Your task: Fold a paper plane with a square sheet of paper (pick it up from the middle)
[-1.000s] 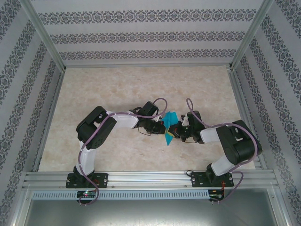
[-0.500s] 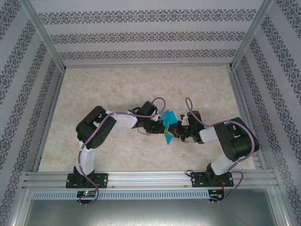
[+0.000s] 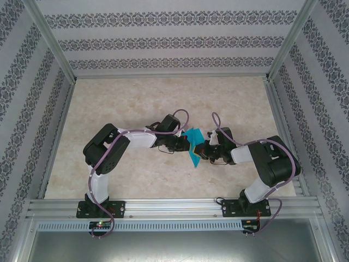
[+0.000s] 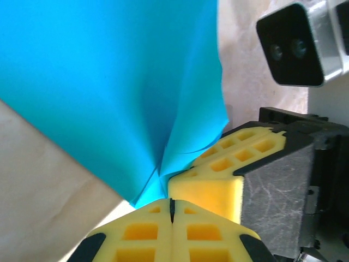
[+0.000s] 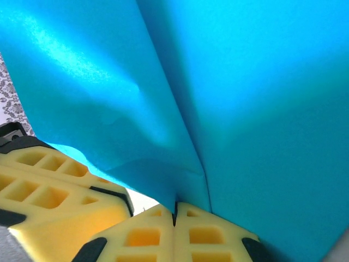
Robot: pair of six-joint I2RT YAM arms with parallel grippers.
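Note:
The square sheet of paper [image 3: 192, 156] is turquoise, folded along a crease, and held above the middle of the table between the two arms. My right gripper [image 5: 175, 206] is shut on it: the crease of the paper [image 5: 163, 109] runs down into the seam of its yellow pads. That gripper's fingers [image 4: 229, 164] show from the left wrist too. My left gripper [image 4: 171, 201] is shut pad to pad with nothing visible in the seam. The lower tip of the paper [image 4: 109, 82] lies against its left fingertip. From above, left gripper [image 3: 186, 144] and right gripper [image 3: 201, 150] nearly touch.
The beige marbled table [image 3: 136, 103] has bare room behind and on both sides of the arms. Patterned walls and a metal frame [image 3: 54, 52] close it in. A metal rail [image 3: 174, 206] runs along the near edge. The right wrist camera [image 4: 292, 46] sits close to my left fingers.
The left arm's elbow has drifted a little left and toward the near edge. The paper has turned slightly between the grippers. Both grippers have stayed together at the table's middle.

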